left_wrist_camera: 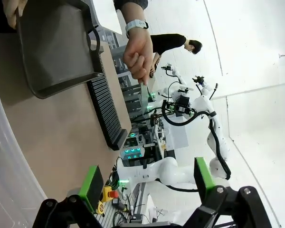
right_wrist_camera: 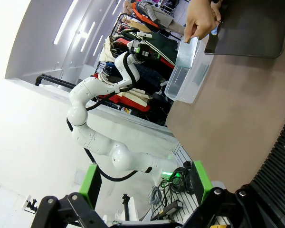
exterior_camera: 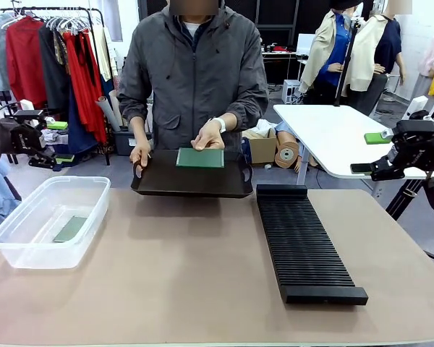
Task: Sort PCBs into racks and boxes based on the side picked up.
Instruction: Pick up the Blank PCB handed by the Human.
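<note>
As both hang empty, left gripper (left_wrist_camera: 147, 181) and right gripper (right_wrist_camera: 145, 183) gape.

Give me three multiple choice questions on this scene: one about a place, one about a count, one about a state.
1. Where does the rack lie? A. right of the tub B. inside the tub C. on the floor
2. How many PCBs lie in the tub? A. none B. one C. three
3. How is the left pincer? A. open and empty B. shut on a PCB C. shut on the rack
Answers: 1 A, the rack sits to the tub's right; 2 B, a single board lies on its floor; 3 A, its pads stand apart, nothing between.
</note>
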`<state>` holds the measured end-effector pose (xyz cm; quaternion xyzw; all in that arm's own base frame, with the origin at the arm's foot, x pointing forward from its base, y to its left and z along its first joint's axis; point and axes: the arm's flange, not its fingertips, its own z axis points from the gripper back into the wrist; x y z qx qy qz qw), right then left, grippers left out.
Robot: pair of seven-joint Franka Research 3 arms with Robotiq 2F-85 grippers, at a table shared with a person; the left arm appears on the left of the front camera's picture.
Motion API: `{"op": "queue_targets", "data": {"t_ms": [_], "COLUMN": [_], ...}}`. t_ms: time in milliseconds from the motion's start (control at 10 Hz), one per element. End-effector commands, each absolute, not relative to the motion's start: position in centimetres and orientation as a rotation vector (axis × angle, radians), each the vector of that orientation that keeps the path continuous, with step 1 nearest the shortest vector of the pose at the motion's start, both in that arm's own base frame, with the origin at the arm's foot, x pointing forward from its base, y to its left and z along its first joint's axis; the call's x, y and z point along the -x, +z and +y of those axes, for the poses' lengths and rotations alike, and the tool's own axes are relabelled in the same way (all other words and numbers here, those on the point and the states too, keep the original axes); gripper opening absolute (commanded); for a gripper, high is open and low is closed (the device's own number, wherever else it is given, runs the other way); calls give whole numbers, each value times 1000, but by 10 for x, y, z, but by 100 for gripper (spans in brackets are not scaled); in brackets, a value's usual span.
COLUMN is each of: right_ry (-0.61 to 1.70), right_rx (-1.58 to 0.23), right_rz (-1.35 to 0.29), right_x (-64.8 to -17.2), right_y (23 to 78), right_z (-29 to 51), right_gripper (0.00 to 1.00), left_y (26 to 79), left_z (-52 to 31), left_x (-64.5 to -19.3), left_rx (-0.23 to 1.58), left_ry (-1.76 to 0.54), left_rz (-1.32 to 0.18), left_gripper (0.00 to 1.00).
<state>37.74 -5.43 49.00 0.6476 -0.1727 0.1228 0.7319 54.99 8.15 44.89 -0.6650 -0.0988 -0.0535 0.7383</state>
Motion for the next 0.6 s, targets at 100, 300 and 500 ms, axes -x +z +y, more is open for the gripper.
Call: {"op": "queue_targets", "data": {"t_ms": [100, 300, 500], "right_ry": [275, 275, 275], "right_rx": [-1429, -1429, -1429], "right_rz": [-391, -391, -391], "right_x": [-378, -378, -378], "right_y": [492, 492, 492], "right_z": [-54, -54, -54], "right_gripper": [100, 100, 100], "left_y": [449, 449, 449], "left_z": [82, 82, 82], "left_x": [-547, -547, -547], "left_rx": [1468, 1468, 1468], "left_ry": [-116, -116, -116], "left_rz": [-206, -206, -206], "left_gripper": [100, 100, 100]}}
